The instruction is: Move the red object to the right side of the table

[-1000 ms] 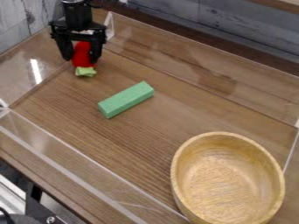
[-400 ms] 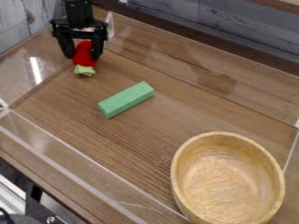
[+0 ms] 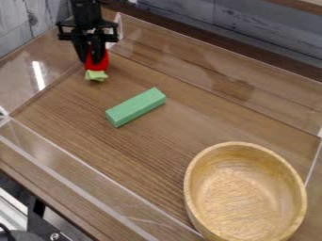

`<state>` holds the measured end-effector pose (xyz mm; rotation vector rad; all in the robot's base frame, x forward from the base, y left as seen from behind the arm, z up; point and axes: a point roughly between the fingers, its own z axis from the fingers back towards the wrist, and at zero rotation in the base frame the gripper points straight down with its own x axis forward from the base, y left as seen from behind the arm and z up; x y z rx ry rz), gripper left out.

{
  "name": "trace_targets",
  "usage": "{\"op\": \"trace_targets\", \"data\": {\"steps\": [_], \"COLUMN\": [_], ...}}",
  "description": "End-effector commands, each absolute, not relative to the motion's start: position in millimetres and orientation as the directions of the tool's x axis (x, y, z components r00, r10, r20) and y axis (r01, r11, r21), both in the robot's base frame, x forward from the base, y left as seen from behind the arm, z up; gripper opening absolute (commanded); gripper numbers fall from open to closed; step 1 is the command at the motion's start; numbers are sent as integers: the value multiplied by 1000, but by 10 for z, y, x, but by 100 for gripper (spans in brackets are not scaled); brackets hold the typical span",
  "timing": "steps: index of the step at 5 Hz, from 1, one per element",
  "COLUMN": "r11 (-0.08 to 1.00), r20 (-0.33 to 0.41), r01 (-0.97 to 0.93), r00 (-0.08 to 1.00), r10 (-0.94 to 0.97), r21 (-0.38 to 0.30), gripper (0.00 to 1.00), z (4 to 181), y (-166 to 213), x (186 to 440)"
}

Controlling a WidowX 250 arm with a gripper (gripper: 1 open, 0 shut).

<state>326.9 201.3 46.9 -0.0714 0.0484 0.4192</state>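
1. Since the earlier frames, the gripper (image 3: 94, 56) has drawn its fingers inward, and the red object (image 3: 97, 64) has shifted slightly toward the right of the view; the green block (image 3: 136, 107) and wooden bowl (image 3: 246, 192) have not moved.
2. The arm (image 3: 87, 11) comes in from the top edge, toward the upper left of the view, with the gripper pointing down at the table (image 3: 189, 127).
3. The gripper is closed on the red object, its dark fingers drawn in around the red body.
4. The red object is at the table's far left area, beyond and to the left of the green block, its yellow-green leafy end facing the camera.
5. The fingers hide part of the red body, and their exact contact points are too small to make out. Whether the object touches the table, I cannot tell.
6. The upper arm is cut off by the frame.
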Motion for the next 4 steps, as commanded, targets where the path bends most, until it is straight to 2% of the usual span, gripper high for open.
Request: {"op": "trace_targets", "data": {"steps": [1,2,3,4], "r11": [919,924,933,948], "r20": [59,66,58,43], "r01": [-387,-362,-327,-272], "r00": [918,926,939,958], "r10": [391,371,338,282], "r21": [-81,-119,-151,-165], "gripper": [0,0,0,0], "z": [1082,1353,1543,1590], "y": [1982,1808,1493,1072], "x": [3388,3406,3434,3476]}}
